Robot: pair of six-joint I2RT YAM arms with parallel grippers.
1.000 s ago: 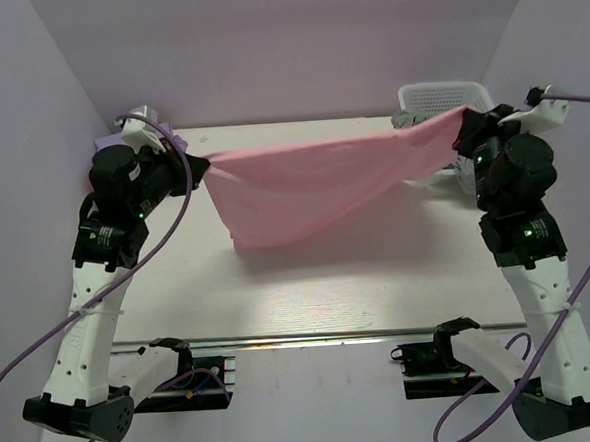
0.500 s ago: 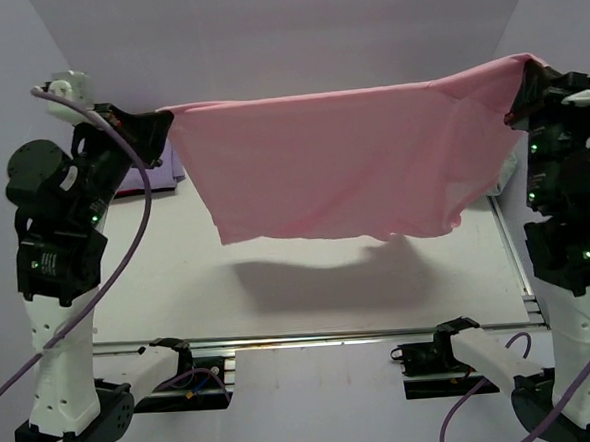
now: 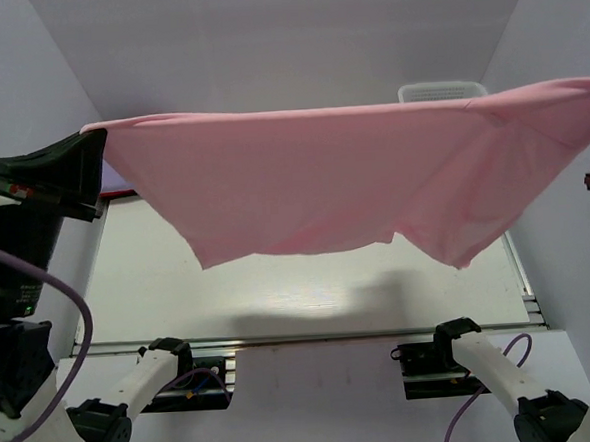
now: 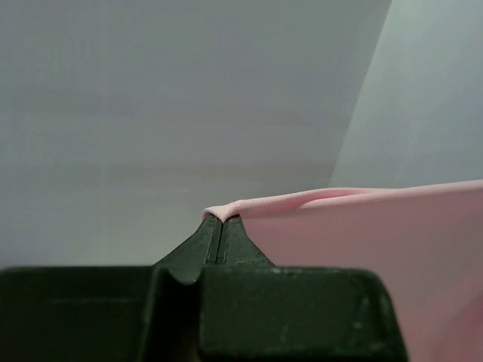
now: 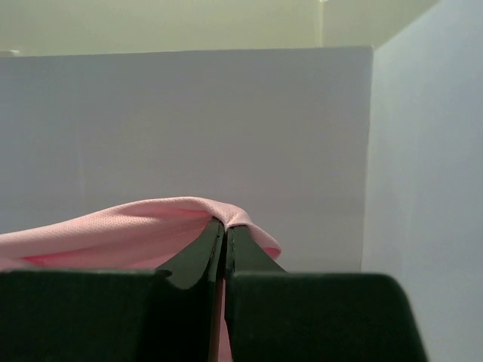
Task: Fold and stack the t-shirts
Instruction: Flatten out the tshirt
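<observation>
Pink t-shirt (image 3: 323, 194) hangs high above the desk (image 3: 279, 292), stretched wide, its lower hem and one sleeve dangling clear of the desk top. Left fingers (image 4: 198, 247) pinched tight on one top corner, a little cloth bulging past the tips. Right fingers (image 5: 198, 258) likewise clamped on the opposite corner. Top edge near level and taut.

A lavender-and-red sliver (image 3: 118, 184) at the desk's far left corner, probably the other shirts, too hidden to be sure.

Doing it well: lower both arms together toward the desk, hem touching down first. Then draw toward the desk's near edge so the cloth lays flat without bunching. Hold tension even, and release only once the body rests on the desk
</observation>
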